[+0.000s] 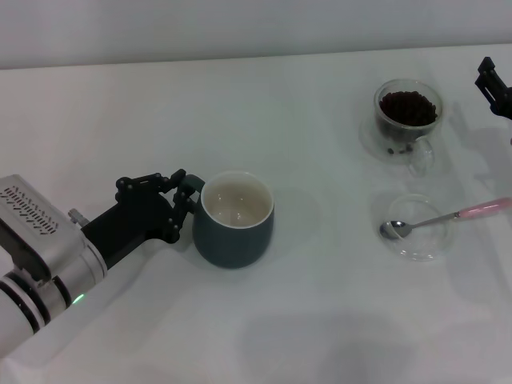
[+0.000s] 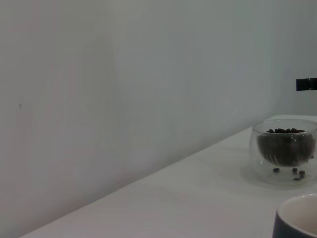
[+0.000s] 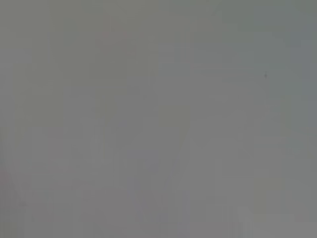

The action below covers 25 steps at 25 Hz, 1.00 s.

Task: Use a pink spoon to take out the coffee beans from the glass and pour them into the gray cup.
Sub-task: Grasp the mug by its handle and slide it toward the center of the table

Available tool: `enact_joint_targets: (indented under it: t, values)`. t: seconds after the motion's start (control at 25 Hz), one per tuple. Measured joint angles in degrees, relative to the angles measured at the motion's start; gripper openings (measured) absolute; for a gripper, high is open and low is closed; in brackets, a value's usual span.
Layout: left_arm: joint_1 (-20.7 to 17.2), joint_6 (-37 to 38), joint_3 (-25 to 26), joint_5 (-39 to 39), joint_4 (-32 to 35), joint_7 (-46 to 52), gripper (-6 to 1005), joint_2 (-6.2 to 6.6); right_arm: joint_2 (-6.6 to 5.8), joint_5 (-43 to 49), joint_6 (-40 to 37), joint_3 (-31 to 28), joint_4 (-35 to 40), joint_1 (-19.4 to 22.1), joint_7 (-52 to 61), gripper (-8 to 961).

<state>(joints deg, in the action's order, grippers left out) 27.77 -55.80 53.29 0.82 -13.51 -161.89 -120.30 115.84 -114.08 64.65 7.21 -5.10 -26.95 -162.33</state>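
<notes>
Head view: the left gripper (image 1: 186,210) is at the gray cup's (image 1: 234,220) side while the spoon lies untouched.

Nearest the robot, the left gripper's fingers sit around the gray cup's handle side, touching or nearly so; whether they actually pinch it I cannot tell. The cup's white inside looks empty. Farther right, the pink spoon (image 1: 446,218) rests across a shallow clear dish (image 1: 416,228), bowl inside, handle sticking out over the rim. Beyond it stands the glass (image 1: 406,120), holding the coffee beans (image 1: 408,106). The right gripper (image 1: 496,86) is near the glass, by the frame's edge, its finger state unreadable. Judged so, scooping has not begun; the next move calls for the left gripper to open and back away from the cup's handle.
</notes>
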Motion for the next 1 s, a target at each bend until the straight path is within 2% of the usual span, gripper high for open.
enact_joint_targets:
  t: [0.32,0.52,0.84,0.96,1.0]
  values:
    - [-1.18,0.07,-0.05,0.09,-0.08,0.0,147,0.08,0.0,0.06,0.4,0.0,0.0,0.27,0.0,858]
    - [-2.14,-0.09,-0.09,0.19,-0.2,0.0,275,0.07,0.0,0.1,0.77,0.0,0.0,0.33,0.0,858]
    - [-4.56,-0.5,0.44,0.95,-1.64,0.0,542,0.25,0.0,0.1,1.74,0.0,0.0,0.57,0.0,857]
    - [-6.54,-0.92,0.55,2.87,-2.45,0.0,638,0.37,-0.01,0.09,1.77,0.0,0.0,0.68,0.0,857]
    - [-6.8,-1.09,0.55,3.19,-2.48,0.0,706,0.4,-0.03,0.09,1.78,0.0,0.0,0.7,0.0,857]
